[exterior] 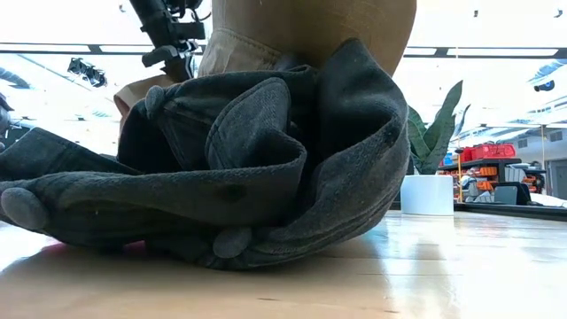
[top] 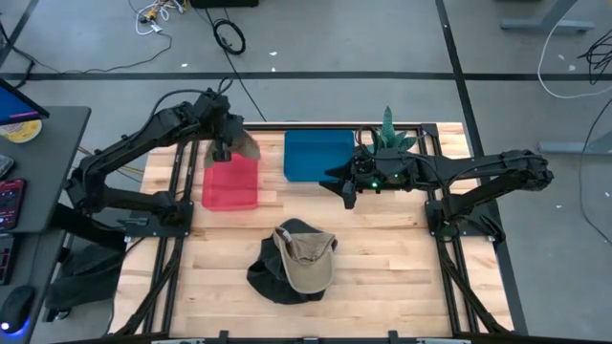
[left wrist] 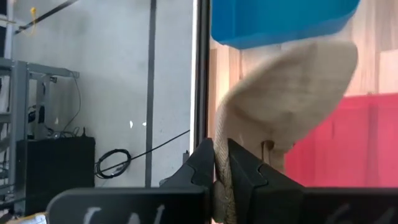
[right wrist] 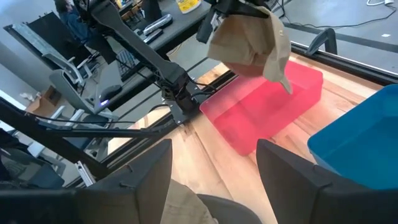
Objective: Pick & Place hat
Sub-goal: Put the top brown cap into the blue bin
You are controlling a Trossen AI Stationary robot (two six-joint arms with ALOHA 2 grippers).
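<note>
Wooden slats make up the table [top: 382, 258], seen from above with grey floor around it. At its far side sit a red bin [top: 230, 183] and, just beside it, a blue bin [top: 316, 155]; I cannot tell whether either holds anything. The left gripper [top: 224, 148] hangs above the red bin, clamped on a tan hat [top: 245, 145]. Near the front edge, another tan cap [top: 306, 260] lies on a dark garment [top: 273, 275]. The right gripper [top: 348, 196] hovers beside the blue bin, empty.

At table height, the dark garment fills the frame, with a white plant pot [exterior: 427, 194] behind.

Left wrist: fingers [left wrist: 202, 168] pinch the hat's edge.

Right wrist: wide-apart fingers [right wrist: 292, 171], with the hat dangling over the red bin.
</note>
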